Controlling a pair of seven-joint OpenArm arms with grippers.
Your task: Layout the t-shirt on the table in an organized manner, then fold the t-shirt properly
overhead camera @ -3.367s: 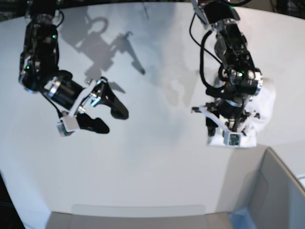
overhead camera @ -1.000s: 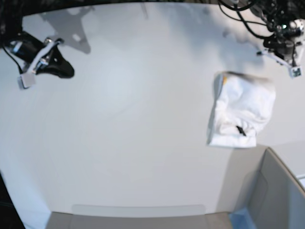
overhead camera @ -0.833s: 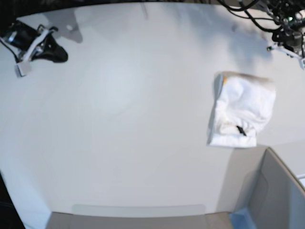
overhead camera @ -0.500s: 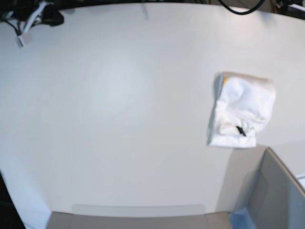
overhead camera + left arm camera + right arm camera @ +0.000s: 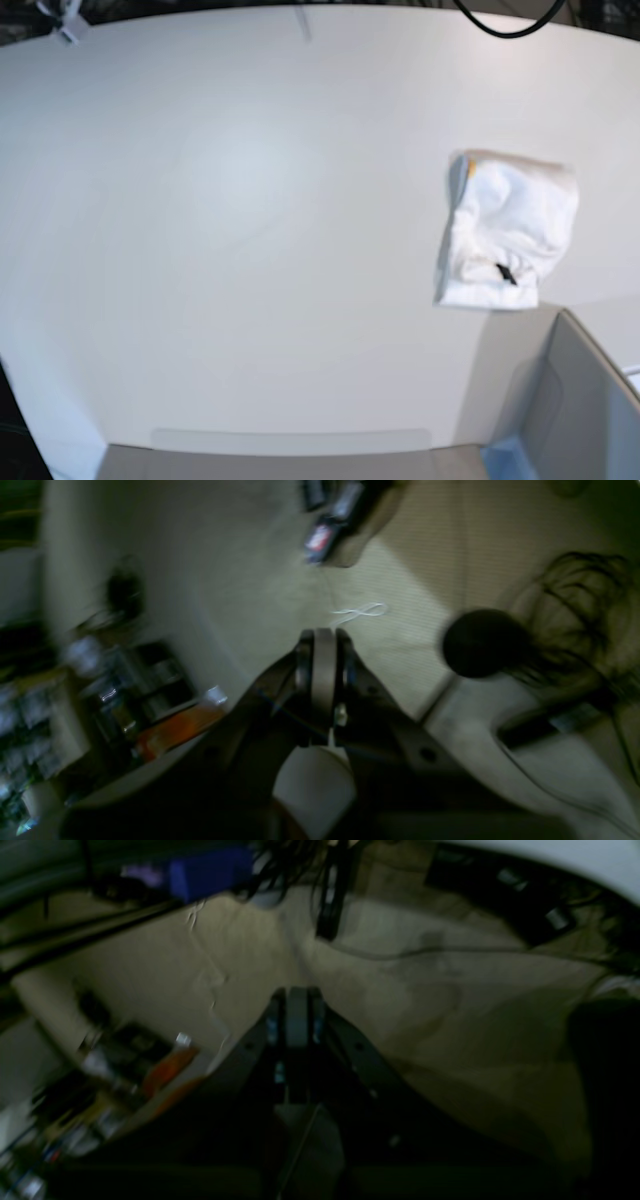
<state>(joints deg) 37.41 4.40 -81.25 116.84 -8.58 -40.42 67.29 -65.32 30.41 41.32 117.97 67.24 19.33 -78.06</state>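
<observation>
In the base view the white desk (image 5: 250, 250) filled nearly the whole picture, its far edge curving along the top. At the 10 o'clock corner only a small white scrap of arm hardware (image 5: 66, 24) showed against the dark beyond the edge; which arm part it was could not be told. Toward 3 o'clock lay the shirt (image 5: 508, 235), folded into a compact, roughly square bundle with soft creases, flat on the desk, a sliver of yellow print along its left edge and a small dark mark near its lower edge. Just below it, at 5 o'clock, stood a grey bin (image 5: 585, 400) with a blue corner, near the shirt but apart from it. Both wrist views were dim and blurred, looking out over a floor with cables and clutter. The left gripper (image 5: 323, 650) had its jaws pressed together on nothing. The right gripper (image 5: 296, 1007) likewise had its jaws pressed together, empty.
</observation>
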